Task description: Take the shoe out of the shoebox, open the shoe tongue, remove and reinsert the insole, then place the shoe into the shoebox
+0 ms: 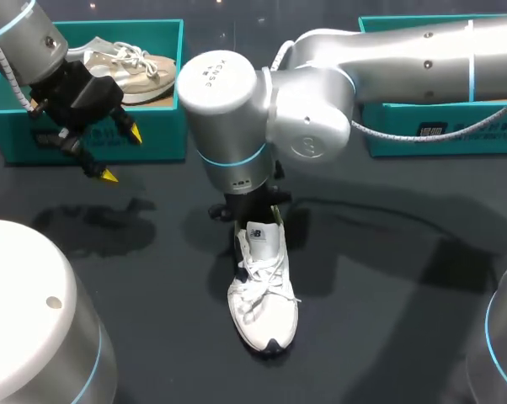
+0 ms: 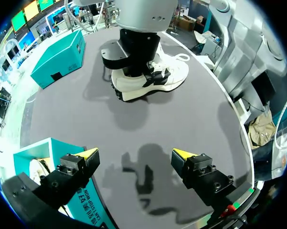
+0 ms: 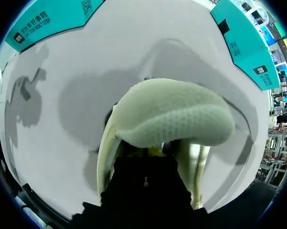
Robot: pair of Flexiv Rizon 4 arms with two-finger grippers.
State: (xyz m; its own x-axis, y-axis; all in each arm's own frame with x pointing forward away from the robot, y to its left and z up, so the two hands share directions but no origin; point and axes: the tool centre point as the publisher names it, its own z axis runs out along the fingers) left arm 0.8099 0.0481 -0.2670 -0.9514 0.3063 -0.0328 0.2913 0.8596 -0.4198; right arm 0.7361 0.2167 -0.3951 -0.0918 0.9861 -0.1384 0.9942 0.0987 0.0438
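Note:
A white sneaker lies on the dark table near the middle, toe towards the front edge and tongue raised. My right gripper comes down from above into its heel opening. In the right wrist view the fingers sit deep inside the shoe behind the pale heel end, shut, and what they pinch is hidden. The left wrist view shows the same sneaker under my right arm's wrist. My left gripper hangs open and empty at the back left, in front of the teal shoebox, its yellow tips wide apart.
That left shoebox holds a beige shoe. A second teal shoebox stands at the back right, under my right arm. My arms' pale bases fill the front corners.

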